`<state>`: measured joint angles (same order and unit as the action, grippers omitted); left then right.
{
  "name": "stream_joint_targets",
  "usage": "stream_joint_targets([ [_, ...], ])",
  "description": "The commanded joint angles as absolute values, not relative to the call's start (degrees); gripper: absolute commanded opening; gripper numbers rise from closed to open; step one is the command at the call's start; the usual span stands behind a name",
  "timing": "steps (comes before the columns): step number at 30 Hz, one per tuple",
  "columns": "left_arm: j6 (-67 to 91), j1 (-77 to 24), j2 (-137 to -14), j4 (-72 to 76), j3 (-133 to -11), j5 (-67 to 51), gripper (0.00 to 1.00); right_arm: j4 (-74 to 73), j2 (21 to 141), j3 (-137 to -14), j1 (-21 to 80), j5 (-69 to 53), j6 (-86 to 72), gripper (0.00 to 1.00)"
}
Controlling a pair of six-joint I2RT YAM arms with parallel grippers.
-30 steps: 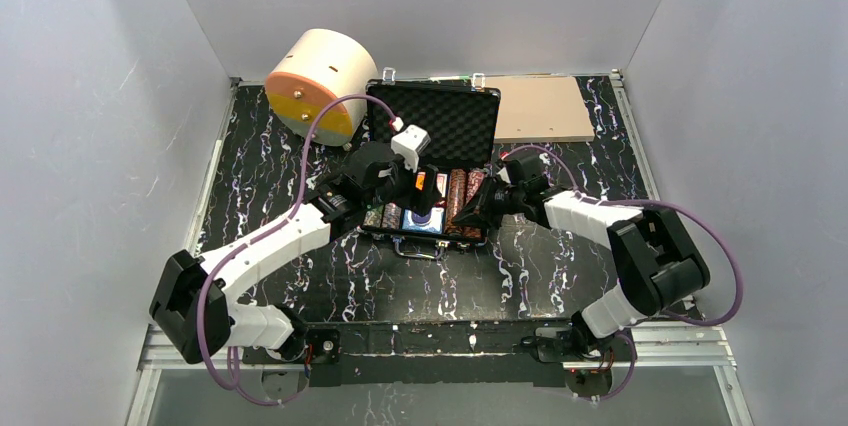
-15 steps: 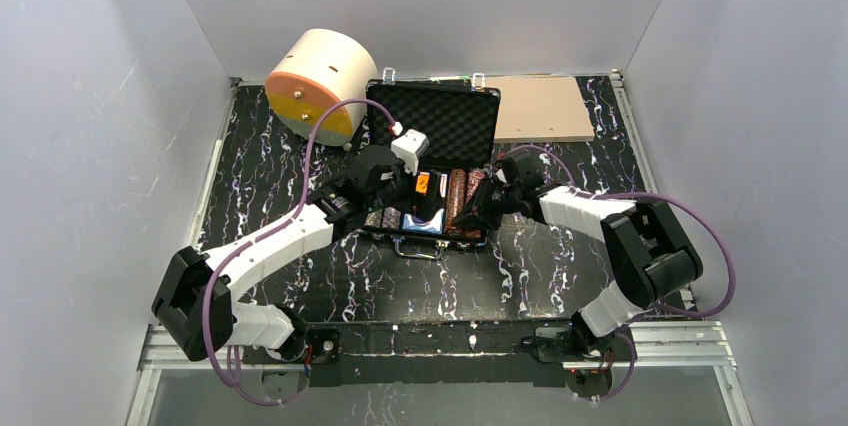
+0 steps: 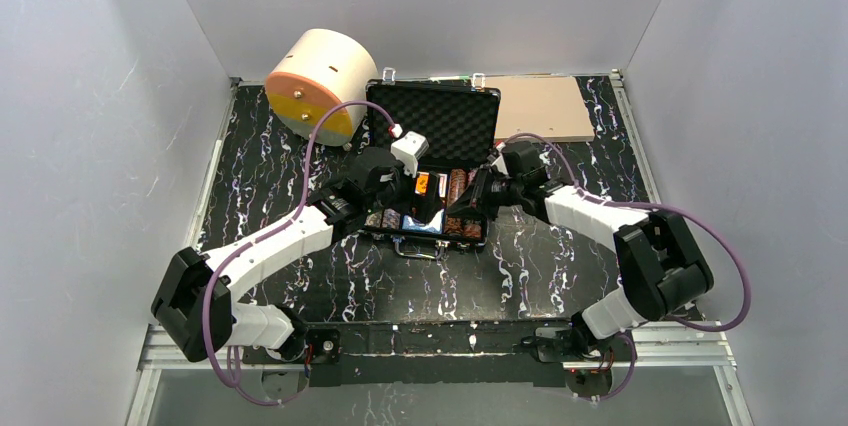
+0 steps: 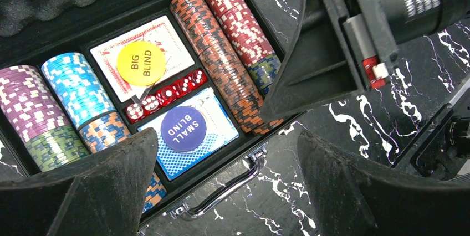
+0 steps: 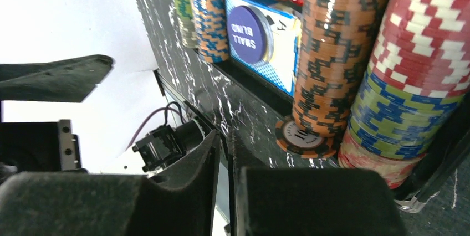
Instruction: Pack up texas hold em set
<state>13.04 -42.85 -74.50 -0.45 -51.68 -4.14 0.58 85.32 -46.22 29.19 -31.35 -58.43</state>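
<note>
The black briefcase [image 3: 440,121] lies open mid-table with its foam lid up. In the left wrist view it holds rows of striped chips [image 4: 221,59], a red deck under a yellow BIG BLIND button [image 4: 141,63], red dice [image 4: 166,95] and a blue deck under a purple SMALL BLIND button [image 4: 183,129]. My left gripper [image 4: 226,142] is open and empty above the case's front edge and chrome handle [image 4: 233,183]. My right gripper [image 5: 224,136] is shut and empty, low over the right-hand chip rows [image 5: 332,53]. An orange chip [image 5: 302,136] lies flat at one row's end.
A big cream cylinder with an orange-yellow face [image 3: 320,71] lies at the back left, close to the case's lid. A flat tan board [image 3: 540,108] lies at the back right. Grey walls enclose the marbled black table [image 3: 560,256].
My right gripper has risen slightly, still over the right chip rows. The left arm has barely moved.
</note>
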Motion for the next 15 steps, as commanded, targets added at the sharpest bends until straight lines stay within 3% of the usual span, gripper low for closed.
stream_joint_targets([
  [1,12.6,-42.5,-73.8,-0.4,-51.6,-5.4,0.93,2.2,87.7,-44.8,30.4,-34.2,-59.9,0.18],
  [15,11.1,-42.5,-74.6,-1.2,-51.8,-5.9,0.92,-4.2,97.1,-45.3,30.6,-28.1,-58.0,0.19],
])
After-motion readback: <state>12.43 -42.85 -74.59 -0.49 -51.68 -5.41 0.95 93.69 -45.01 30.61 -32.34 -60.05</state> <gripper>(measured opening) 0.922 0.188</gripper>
